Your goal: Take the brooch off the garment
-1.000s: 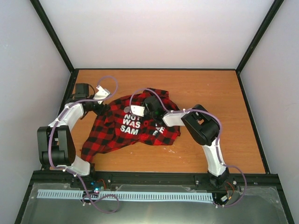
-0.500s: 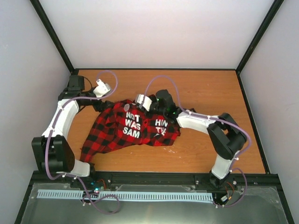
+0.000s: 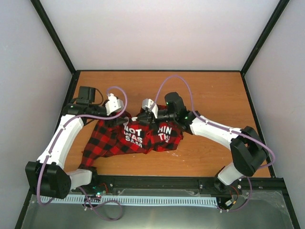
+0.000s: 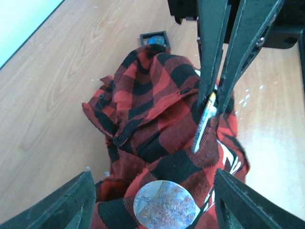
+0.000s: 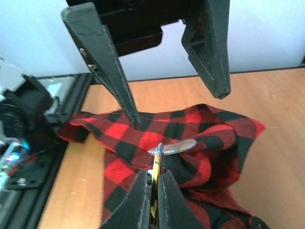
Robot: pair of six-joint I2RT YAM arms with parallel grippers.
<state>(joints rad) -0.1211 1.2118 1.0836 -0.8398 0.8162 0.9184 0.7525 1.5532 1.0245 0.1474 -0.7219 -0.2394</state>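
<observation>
Garment (image 3: 110, 141) still bunched, lettering (image 3: 135, 135) half hidden.

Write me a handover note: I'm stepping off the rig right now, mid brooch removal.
Left gripper: open, fingers either side of the round grey brooch, not touching it.
Right gripper: shut on a thin pin-like piece, its free end close to the brooch.
The garment lies bunched on the table, brooch face-up on it.
Done: both grippers in place; brooch not off yet.
Left: free the brooch and lift it clear. Whether the pin-like piece belongs to it, I cannot tell.
</observation>
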